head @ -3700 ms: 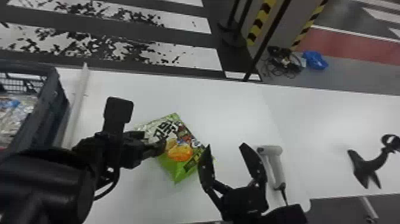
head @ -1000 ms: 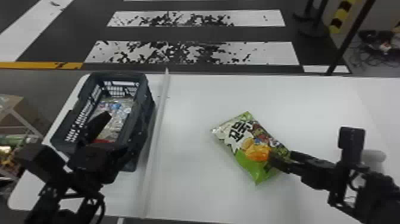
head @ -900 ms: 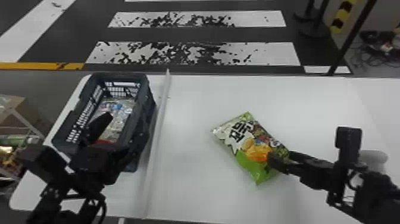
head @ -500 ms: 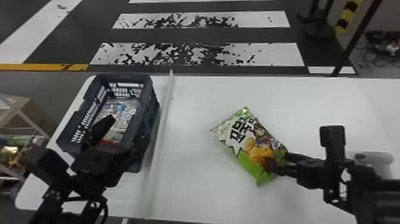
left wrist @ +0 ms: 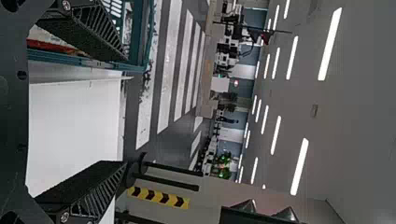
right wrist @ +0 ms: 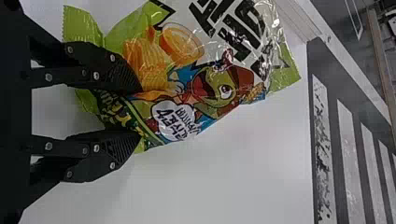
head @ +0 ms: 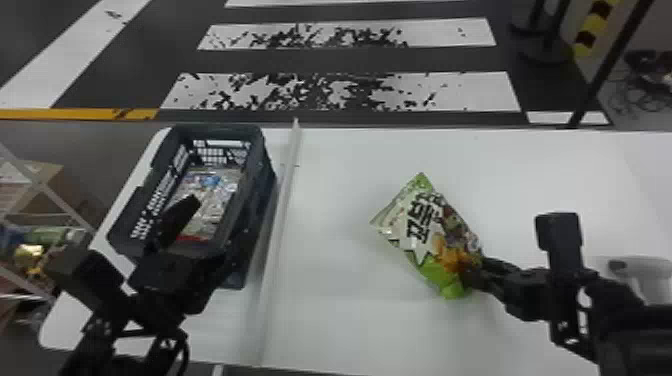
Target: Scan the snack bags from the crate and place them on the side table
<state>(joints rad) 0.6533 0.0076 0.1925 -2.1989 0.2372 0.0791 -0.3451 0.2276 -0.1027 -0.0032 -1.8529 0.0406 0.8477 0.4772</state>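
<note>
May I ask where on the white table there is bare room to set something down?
A wide bare patch of table lies between the pale strip and the snack bag, and another between the bag and the table's far edge. It is crowded at the left, around the crate and left gripper, and at the right, around the right gripper and scanner.

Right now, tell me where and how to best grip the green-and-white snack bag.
Grip the snack bag by its nearer green end, coming from the robot's right, I'd say. The bag slants with that end towards the robot, and the right end effector is at it, leaving most of the printed front free.
</note>
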